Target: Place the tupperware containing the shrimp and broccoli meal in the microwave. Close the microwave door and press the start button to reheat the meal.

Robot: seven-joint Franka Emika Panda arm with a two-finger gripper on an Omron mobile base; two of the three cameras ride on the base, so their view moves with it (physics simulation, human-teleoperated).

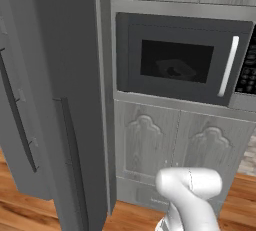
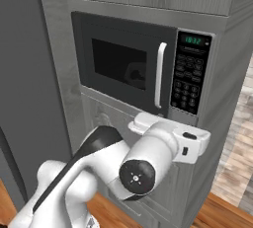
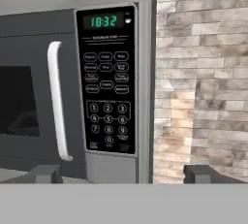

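A grey wood-grain cabinet wall (image 1: 150, 140) stands over an orange plank floor beside the tall plain grey fridge (image 1: 55, 100). In the left base view, the wide grey microwave (image 1: 182, 25) sits built in, its dark windowed door (image 1: 175, 60) shut; through the glass a faint rectangular shape, probably the translucent tupperware (image 1: 175, 69), rests inside.

The right base view shows the white arm's hand raised just below the black keypad strip (image 2: 190, 74), beside the white vertical bar handle (image 2: 160, 74).

In the hand view, the two-finger gripper (image 3: 123, 173) faces the keypad's lower edge, jaws spread wide and empty. Loading and closing look done; pressing start remains, which calls for a fingertip lined up on the start button.
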